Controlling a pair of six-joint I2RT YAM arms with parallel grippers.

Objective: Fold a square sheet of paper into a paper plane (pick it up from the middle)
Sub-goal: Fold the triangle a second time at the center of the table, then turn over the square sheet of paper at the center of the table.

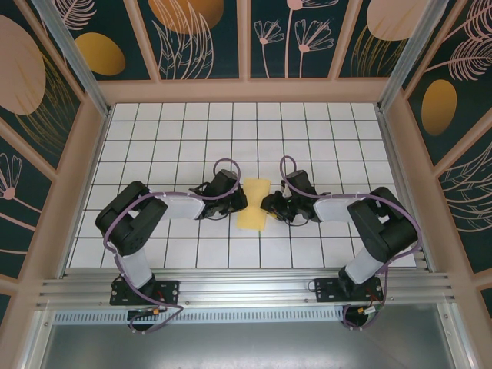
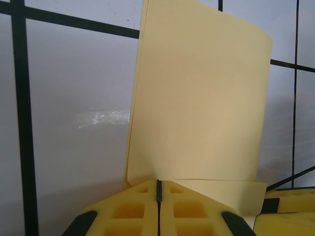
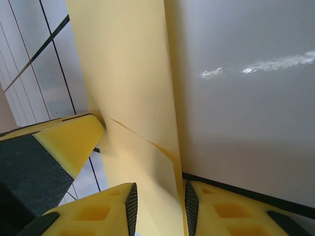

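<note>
Paper sheet (image 1: 253, 191), pale yellow, sits mid-table on the white grid tiles (image 1: 231, 138), nipped to a narrow waist. The left gripper (image 1: 237, 201) is clamped on it. The right gripper (image 1: 269, 206) straddles the opposite side, jaws slightly apart; whether it grips, I cannot tell.

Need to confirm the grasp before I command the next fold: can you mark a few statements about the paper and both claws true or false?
1. The left claw is shut on the sheet of paper. True.
2. The sheet lies flat. False: it is pinched narrow at its middle and curves.
3. The sheet passes between the fingers of the right claw. True.
4. It is already a pointed dart. False: from above it shows an hourglass outline, wide at both ends.
</note>
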